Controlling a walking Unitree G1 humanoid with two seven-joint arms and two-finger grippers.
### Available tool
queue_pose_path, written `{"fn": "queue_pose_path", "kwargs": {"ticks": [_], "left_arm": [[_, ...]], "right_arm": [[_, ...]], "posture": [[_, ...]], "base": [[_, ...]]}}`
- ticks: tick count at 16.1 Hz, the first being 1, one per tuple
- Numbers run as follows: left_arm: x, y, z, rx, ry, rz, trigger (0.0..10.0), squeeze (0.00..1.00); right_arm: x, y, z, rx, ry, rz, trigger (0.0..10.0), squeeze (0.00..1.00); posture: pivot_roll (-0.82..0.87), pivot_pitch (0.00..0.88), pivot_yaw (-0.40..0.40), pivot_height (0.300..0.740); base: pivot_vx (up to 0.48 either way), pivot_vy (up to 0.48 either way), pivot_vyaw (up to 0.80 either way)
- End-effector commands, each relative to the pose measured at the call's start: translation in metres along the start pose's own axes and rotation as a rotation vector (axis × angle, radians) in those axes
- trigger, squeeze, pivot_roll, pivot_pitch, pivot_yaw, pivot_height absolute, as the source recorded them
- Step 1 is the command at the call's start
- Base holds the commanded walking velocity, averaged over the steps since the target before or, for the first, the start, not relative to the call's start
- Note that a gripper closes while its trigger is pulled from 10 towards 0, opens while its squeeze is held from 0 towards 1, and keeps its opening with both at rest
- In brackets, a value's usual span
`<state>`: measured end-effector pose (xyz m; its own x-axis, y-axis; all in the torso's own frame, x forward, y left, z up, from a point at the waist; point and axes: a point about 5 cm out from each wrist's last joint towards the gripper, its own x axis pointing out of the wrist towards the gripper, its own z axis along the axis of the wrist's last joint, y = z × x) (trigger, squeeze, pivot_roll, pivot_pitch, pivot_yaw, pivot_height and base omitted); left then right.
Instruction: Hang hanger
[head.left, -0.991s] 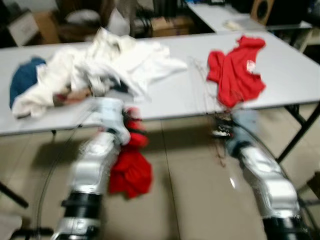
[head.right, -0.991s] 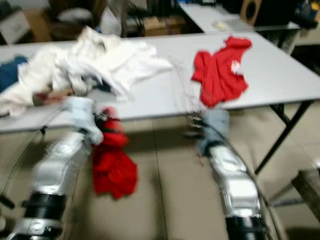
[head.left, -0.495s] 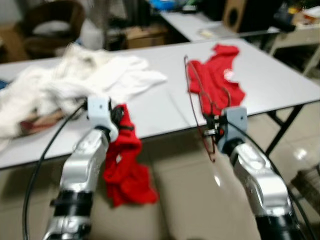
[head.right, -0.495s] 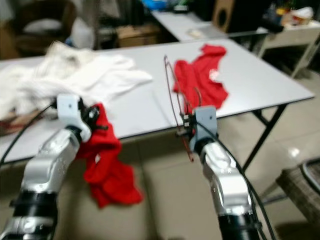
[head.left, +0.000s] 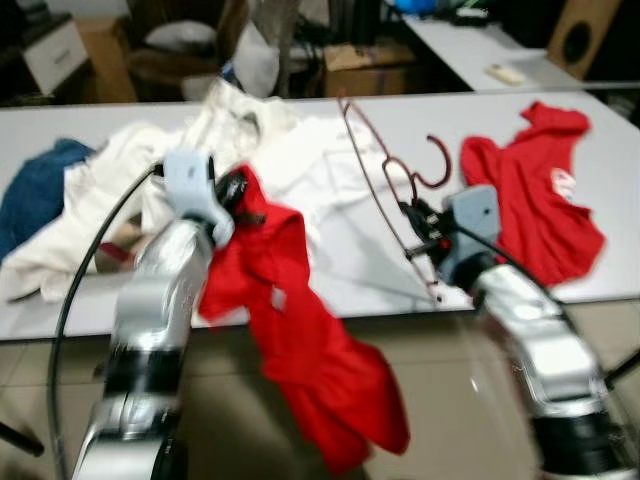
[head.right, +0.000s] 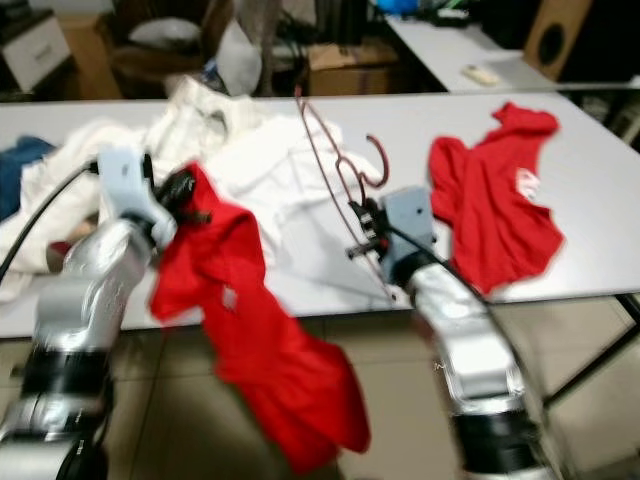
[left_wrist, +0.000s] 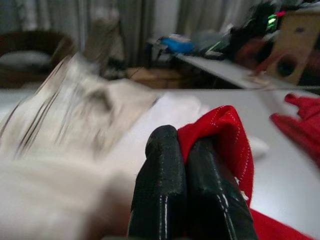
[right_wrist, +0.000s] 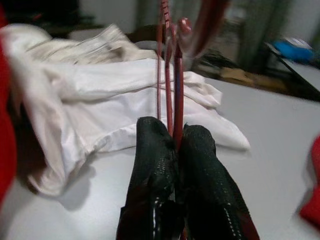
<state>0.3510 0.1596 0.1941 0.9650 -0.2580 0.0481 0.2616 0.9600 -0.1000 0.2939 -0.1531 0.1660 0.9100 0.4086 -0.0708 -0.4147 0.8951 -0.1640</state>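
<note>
I have the hanger, a thin red wire one, pinched by the shoulder near the hook in my right pincer, fingers closed on the wire, hook standing up at about 12 o'clock over the front edge of the table. The grip looks narrow, so I'd worry the wire twists or slides out if I swing the arm.

My left pincer is clamped on a red shirt that dangles below the table edge toward 6 o'clock; it could snag the hanger.

At 10 o'clock lies a heap of white clothes, with a blue garment beyond. A second red shirt lies at 2 o'clock.
</note>
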Motion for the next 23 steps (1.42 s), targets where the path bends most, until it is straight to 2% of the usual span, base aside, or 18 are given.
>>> {"fn": "queue_pose_path", "kwargs": {"ticks": [1,4,5,8,11,14,20,23], "left_arm": [[0.008,0.001,0.017,0.016,-0.056,-0.013,10.0,0.00],[0.024,0.004,0.049,0.049,-0.127,-0.047,10.0,0.00],[0.027,0.003,0.054,0.050,-0.139,-0.056,10.0,0.00],[0.048,-0.008,0.087,0.009,-0.208,-0.133,10.0,0.00],[0.064,-0.011,0.104,0.062,-0.192,-0.145,10.0,0.00],[0.072,-0.012,0.111,0.072,-0.190,-0.140,10.0,0.00],[0.077,-0.014,0.113,0.084,-0.190,-0.140,10.0,0.00],[0.078,-0.005,0.107,0.131,-0.136,-0.072,10.0,0.00]], "right_arm": [[-0.008,-0.007,0.006,-0.039,-0.021,0.056,10.0,0.00],[-0.024,-0.019,0.019,-0.084,-0.036,0.199,10.0,0.00],[-0.027,-0.020,0.022,-0.090,-0.041,0.226,10.0,0.00],[-0.069,-0.022,0.037,-0.152,0.004,0.530,10.0,0.00],[-0.092,-0.030,0.044,-0.194,0.061,0.610,10.0,0.00],[-0.101,-0.036,0.055,-0.219,0.071,0.629,10.0,0.00],[-0.111,-0.035,0.071,-0.249,0.069,0.691,10.0,0.00],[-0.115,-0.037,0.078,-0.260,0.065,0.708,10.0,0.00]], "posture": [[-0.15,0.000,0.028,0.740],[-0.15,0.000,0.026,0.740],[-0.15,0.000,0.026,0.740],[-0.16,0.000,0.035,0.740],[-0.17,0.000,0.038,0.740],[-0.17,0.000,0.045,0.740],[-0.17,0.000,0.037,0.740],[-0.16,0.000,0.034,0.740]], "base": [[0.435,0.000,0.00],[0.434,0.000,0.00],[0.431,0.000,0.00],[0.433,0.000,0.00],[0.275,0.000,0.00],[0.000,0.000,0.00],[0.000,0.000,0.00],[0.000,0.000,0.00]]}}
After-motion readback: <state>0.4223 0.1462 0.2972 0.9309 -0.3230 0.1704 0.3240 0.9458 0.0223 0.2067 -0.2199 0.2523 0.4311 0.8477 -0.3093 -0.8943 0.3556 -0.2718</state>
